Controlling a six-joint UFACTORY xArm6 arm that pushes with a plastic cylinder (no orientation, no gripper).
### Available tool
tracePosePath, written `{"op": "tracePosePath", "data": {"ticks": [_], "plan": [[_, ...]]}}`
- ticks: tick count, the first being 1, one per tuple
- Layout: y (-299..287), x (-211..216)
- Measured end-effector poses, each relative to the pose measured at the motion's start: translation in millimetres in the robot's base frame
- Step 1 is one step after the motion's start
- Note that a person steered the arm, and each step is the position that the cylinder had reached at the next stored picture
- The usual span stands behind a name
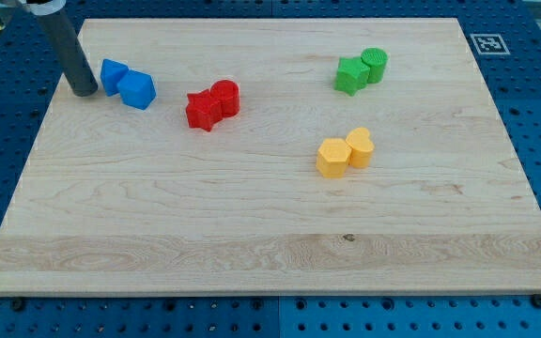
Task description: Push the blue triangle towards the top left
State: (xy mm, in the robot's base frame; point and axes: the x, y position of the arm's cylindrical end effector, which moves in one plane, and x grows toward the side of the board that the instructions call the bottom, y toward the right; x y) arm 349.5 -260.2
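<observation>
The blue triangle lies near the board's top left corner. It touches a blue cube on its right. My tip stands on the board just left of the blue triangle, very close to its left edge or touching it. The dark rod rises from the tip toward the view's top left.
A red star and a red cylinder sit together right of the blue pair. A green star and a green cylinder are at the top right. A yellow hexagon and a yellow heart lie mid-right. The wooden board rests on a blue table.
</observation>
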Motion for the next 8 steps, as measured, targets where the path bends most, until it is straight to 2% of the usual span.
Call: {"op": "tracePosePath", "data": {"ticks": [1,3,5,6,7,8], "plan": [[-1,-8],[-23,35],[-11,35],[38,19],[38,19],[38,-22]]}}
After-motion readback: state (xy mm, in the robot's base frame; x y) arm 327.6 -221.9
